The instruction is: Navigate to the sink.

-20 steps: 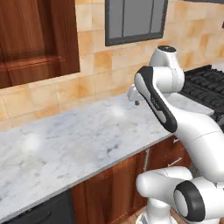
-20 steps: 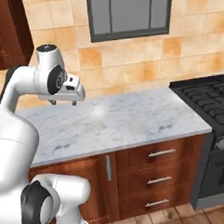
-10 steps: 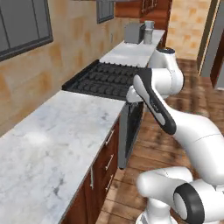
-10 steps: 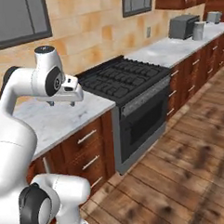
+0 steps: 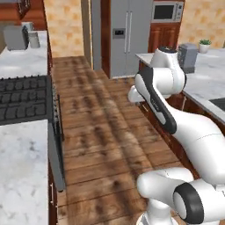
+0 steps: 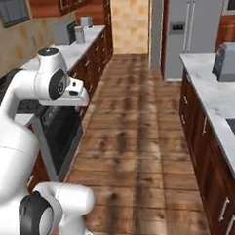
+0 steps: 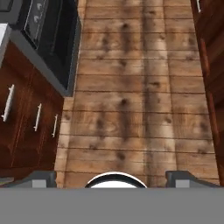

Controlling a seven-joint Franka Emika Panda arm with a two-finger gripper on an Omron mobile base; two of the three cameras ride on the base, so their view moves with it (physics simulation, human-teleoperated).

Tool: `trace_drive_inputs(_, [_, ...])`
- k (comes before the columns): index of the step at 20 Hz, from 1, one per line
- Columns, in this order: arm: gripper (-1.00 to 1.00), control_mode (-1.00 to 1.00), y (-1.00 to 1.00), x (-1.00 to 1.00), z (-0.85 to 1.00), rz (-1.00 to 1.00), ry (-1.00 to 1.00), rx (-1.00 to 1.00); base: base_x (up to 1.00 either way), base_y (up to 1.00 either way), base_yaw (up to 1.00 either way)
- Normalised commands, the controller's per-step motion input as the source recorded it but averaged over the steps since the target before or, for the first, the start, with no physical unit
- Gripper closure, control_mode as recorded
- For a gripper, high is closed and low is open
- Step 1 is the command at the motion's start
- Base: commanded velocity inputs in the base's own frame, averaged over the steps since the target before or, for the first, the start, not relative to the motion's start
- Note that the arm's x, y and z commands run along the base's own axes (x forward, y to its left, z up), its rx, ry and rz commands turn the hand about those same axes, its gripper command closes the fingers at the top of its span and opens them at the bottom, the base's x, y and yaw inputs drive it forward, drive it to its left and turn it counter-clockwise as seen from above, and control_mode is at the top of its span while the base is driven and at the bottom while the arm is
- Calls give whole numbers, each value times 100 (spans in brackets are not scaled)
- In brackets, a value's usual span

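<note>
Wooden floor [image 5: 101, 132] runs down the aisle between two cabinet rows. Stovetop [image 5: 22, 99] sits at left in the left base view, marble tabletop [image 5: 19, 171] just before it. Sink [image 5: 218, 103] shows as a dark recess at the right edge, set into the right-hand tabletop [image 6: 216, 97]; its near corner also appears in the right base view. Fridge [image 5: 125, 35] stands at the aisle's far end. Pincer [image 7: 111, 177] points down at the floor, fingertips [image 7: 43, 178] wide apart, holding nothing.
</note>
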Motion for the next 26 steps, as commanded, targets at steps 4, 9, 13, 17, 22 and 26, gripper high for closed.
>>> trace_drive_inputs(4, [-100,100,0,0,0,0,0,0,2,-33,-75])
trace_drive_inputs(9, [-100,100,0,0,0,0,0,0,35,-26,-73])
trace_drive_inputs(13, [-100,100,0,0,0,0,0,0,72,-9,-71])
trace_drive_inputs(17, [-100,100,0,0,0,0,0,0,93,6,-63])
trace_drive_inputs(22, [-100,100,0,0,0,0,0,0,93,35,-56])
trace_drive_inputs(26, [-100,100,0,0,0,0,0,0,80,69,-53])
